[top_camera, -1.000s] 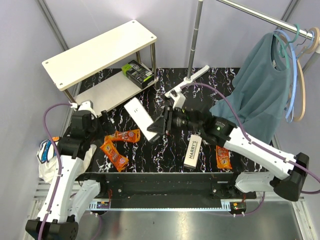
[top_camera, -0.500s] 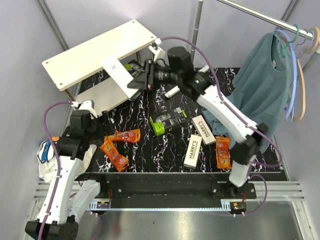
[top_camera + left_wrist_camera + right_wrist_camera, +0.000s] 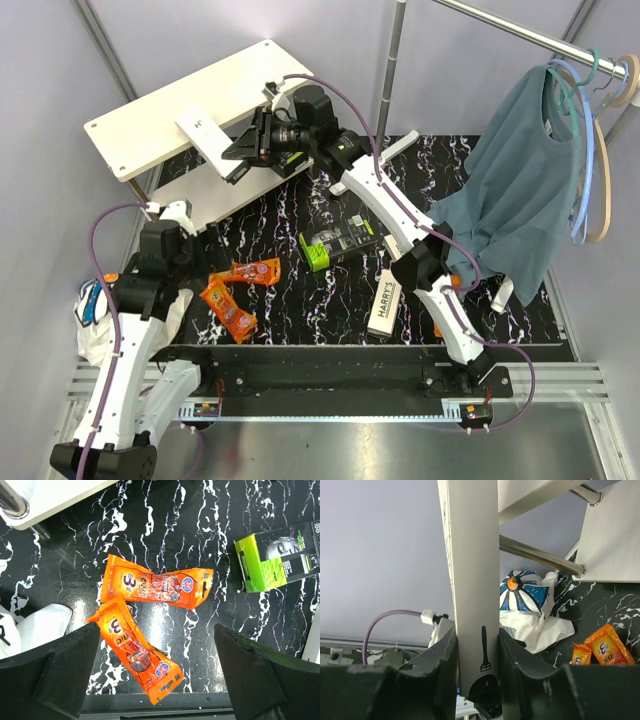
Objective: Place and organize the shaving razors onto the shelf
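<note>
The right gripper (image 3: 476, 647) is clenched on a long white box (image 3: 472, 570), with one finger pressed on each wide face near the box's lower end, where a small black razor drawing is printed. In the top view this gripper (image 3: 240, 150) is stretched far across the table, and the white box (image 3: 203, 133) lies tilted at the near edge of the shelf (image 3: 180, 100), overlapping its upper board and standing above the lower board (image 3: 200, 190); I cannot tell whether the box touches either board. The left gripper (image 3: 156, 645) is fully released and holds nothing. It hovers above two orange packets (image 3: 155, 586), which lie on the black marbled table (image 3: 290, 215) and touch each other at one end, the nearer one (image 3: 135, 650) placed diagonally. To their right, well apart, a black-and-green pack (image 3: 338, 243) lies flat near the middle of the table. A second white box with the word "HARRY'S" (image 3: 385, 298) lies closer to the near edge, just beside the right arm. At the far right a teal shirt (image 3: 520, 170) hangs from a clothes rail (image 3: 500, 25).
</note>
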`<action>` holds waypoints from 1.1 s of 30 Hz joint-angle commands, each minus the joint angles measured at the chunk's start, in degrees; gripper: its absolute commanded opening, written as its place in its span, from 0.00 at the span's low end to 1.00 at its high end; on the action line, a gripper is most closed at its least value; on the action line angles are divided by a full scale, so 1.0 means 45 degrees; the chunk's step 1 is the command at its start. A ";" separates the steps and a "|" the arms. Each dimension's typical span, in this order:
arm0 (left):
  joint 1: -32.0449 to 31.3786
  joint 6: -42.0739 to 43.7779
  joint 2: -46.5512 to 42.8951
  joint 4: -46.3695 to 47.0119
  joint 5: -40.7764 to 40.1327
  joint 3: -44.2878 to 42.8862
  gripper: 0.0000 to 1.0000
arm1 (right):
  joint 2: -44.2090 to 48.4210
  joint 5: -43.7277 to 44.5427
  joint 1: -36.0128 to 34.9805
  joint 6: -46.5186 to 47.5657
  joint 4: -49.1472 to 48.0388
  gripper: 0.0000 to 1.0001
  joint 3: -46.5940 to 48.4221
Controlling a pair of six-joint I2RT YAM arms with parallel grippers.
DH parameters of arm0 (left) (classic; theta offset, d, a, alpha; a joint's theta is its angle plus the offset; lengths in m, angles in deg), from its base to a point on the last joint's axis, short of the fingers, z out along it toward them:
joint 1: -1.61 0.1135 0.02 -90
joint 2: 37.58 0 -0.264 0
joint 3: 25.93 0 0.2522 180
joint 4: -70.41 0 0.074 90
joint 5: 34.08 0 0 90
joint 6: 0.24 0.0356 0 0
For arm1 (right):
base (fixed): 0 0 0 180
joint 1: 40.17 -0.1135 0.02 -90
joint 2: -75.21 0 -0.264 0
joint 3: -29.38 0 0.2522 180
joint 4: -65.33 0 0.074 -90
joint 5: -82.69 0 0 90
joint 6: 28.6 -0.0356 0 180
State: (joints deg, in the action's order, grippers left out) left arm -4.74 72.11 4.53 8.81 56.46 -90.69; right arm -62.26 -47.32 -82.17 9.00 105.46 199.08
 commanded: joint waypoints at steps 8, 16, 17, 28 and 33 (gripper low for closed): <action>-0.0035 0.0077 -0.1815 0.2753 0.4872 0.0512 0.99 | 0.3162 0.0683 0.0153 0.0645 -0.1602 0.30 -0.3573; 0.0063 -0.4350 -0.2345 0.6777 0.7809 0.0552 0.99 | 0.6678 0.1663 0.0231 0.0746 -0.3476 0.30 -0.8804; 0.0063 -0.4784 -0.2365 0.7846 0.7946 0.0591 0.99 | 0.6972 0.1800 0.0289 0.0669 -0.3922 0.31 -0.9238; 0.0063 -1.0702 -0.1311 1.5838 0.9315 0.3188 0.93 | 0.9747 0.1644 0.0446 -0.1050 -0.7656 0.31 -1.4397; 0.0063 -1.0824 -0.1077 1.6216 0.9100 0.3385 0.88 | 1.0216 0.1450 0.0427 -0.1616 -0.8671 0.31 -1.5373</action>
State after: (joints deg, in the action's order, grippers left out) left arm -4.68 27.91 -0.12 71.08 95.58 -74.98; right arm -20.69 -40.78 -80.38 4.39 75.80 131.85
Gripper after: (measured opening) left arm 0.903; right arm 0.371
